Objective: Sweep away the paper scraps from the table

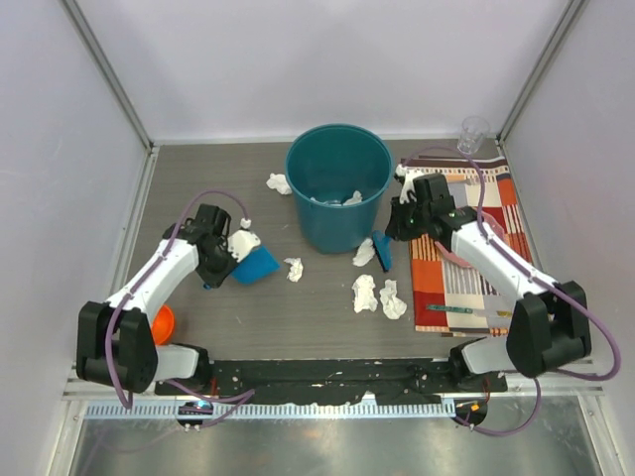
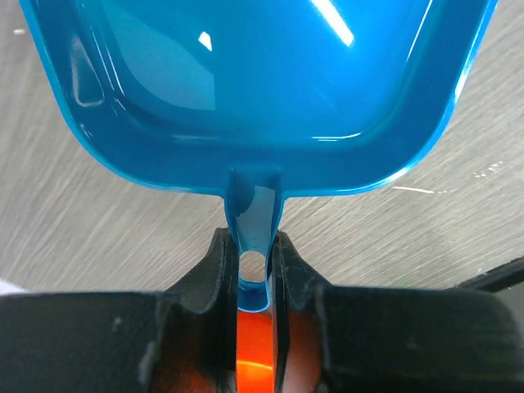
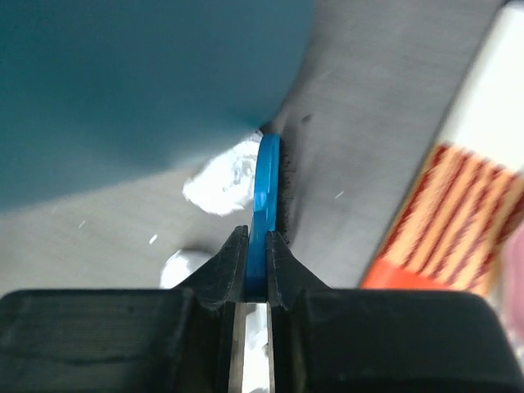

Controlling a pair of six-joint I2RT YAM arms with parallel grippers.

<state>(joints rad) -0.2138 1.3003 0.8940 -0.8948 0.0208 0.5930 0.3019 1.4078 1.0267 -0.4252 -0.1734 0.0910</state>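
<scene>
The handle of the blue dustpan [image 2: 262,90] is clamped in the left tool [image 2: 252,262], with a paper scrap just ahead of its lip. A blue brush [image 3: 267,176] is pinched in the right tool [image 3: 256,254], close to the teal bin [image 1: 332,223] wall and near the placemat [image 1: 442,288] edge. The paper scraps [image 1: 365,294] are scattered before the bin, between both tools.

teal bin [image 1: 332,230], blue dustpan [image 1: 258,266], wht scraps [image 1: 365,294]

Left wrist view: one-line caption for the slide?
Left gripper shut on the handle of the blue dustpan, wood-grain table beyond.
</scene>
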